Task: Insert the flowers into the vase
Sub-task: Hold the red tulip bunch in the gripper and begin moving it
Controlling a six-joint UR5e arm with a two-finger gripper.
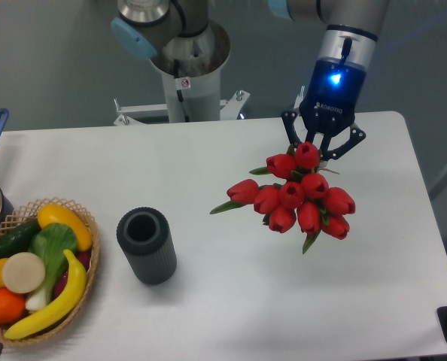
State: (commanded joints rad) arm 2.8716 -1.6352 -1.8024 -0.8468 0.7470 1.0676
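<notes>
Closest to us in the fixed camera view sits the wicker basket (88, 226) of fruit at the left edge, with the vase (147, 245) upright just to its right on the table (231, 316). Well apart to the right, the gripper (320, 147) hangs over the flowers (299, 197). Its fingers are clamped on the stems, though the buds partly hide them. Our worry: the bunch looks wider than that mouth, so stems could miss the opening or knock the vase over.
</notes>
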